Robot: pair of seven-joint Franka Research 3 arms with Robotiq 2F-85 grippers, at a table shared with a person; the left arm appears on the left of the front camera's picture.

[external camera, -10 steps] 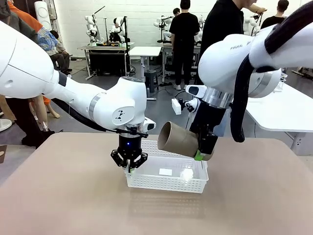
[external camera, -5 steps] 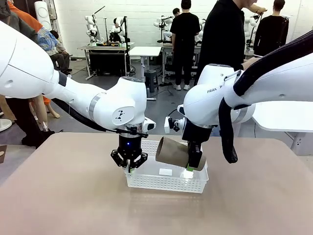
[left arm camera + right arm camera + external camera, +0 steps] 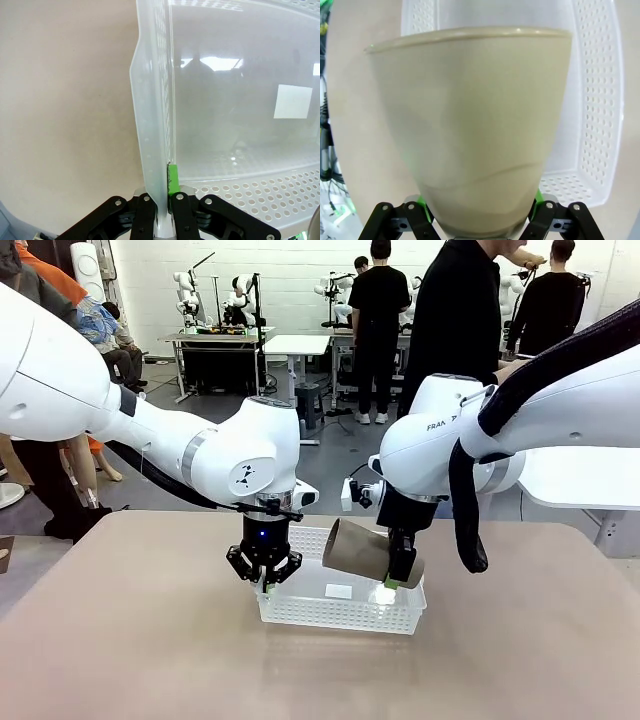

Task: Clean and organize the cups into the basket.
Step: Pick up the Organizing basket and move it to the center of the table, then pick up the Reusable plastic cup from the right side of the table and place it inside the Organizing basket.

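A tan cup (image 3: 362, 550) hangs tilted on its side, mouth to the left, just above the right half of the white lattice basket (image 3: 340, 615). My right gripper (image 3: 398, 582) is shut on the cup's base. In the right wrist view the cup (image 3: 472, 125) is wide between the pads, with the basket (image 3: 597, 115) beneath it. My left gripper (image 3: 266, 585) is shut on the basket's left wall. In the left wrist view that wall (image 3: 154, 130) stands pinched between the green pads (image 3: 172, 179). A white label (image 3: 293, 101) lies on the basket floor.
The tan tabletop (image 3: 130, 640) lies bare around the basket. A person in black (image 3: 455, 310) stands at the far side behind my right arm. Other people and benches stand farther back in the room.
My right arm has swung left and down, carrying the cup from above the basket's right end to low over its right half. My left gripper has kept still on the wall.
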